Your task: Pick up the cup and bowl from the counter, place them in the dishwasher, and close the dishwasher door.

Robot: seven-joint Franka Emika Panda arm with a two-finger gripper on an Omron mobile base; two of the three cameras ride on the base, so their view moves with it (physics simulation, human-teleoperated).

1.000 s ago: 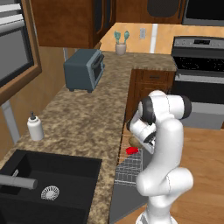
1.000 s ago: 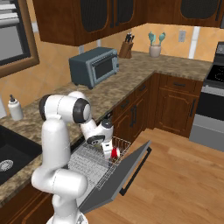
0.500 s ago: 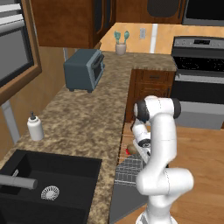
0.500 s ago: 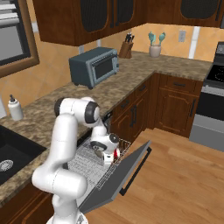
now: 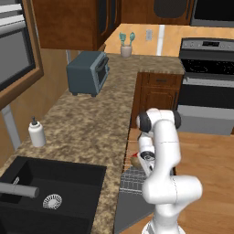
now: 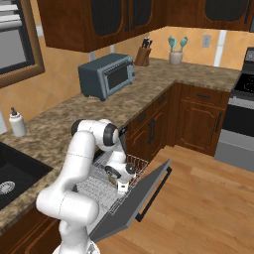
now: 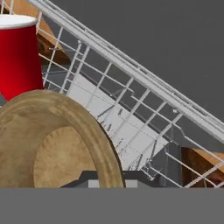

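Two task things sit close together in the hand view: the red cup (image 7: 18, 57) lies on its side at the top left, and the tan bowl (image 7: 52, 140) is right in front of the camera, tipped on its edge so its inside faces us; the pincer (image 7: 107, 177) is nearly shut and pinches the bowl's rim; behind them runs the white wire rack (image 7: 131, 127) of the dishwasher (image 6: 106, 181); the cup and the bowl look very near each other, but I cannot tell if they touch.

From the right base view the grey dishwasher door (image 6: 131, 201) hangs open and slopes down toward the wooden floor (image 6: 198, 208), and the arm bends low over the rack; the pincer (image 6: 122, 184) is down by the rack's front edge; the bowl can be made out there beside it.

From the left base view a bit of the bowl (image 5: 135, 160) peeks out beside the arm; the speckled bench (image 5: 91, 123) holds a toaster oven (image 5: 87, 72) and a white soap bottle (image 5: 36, 133); the black sink (image 5: 45, 192) is nearest the camera.
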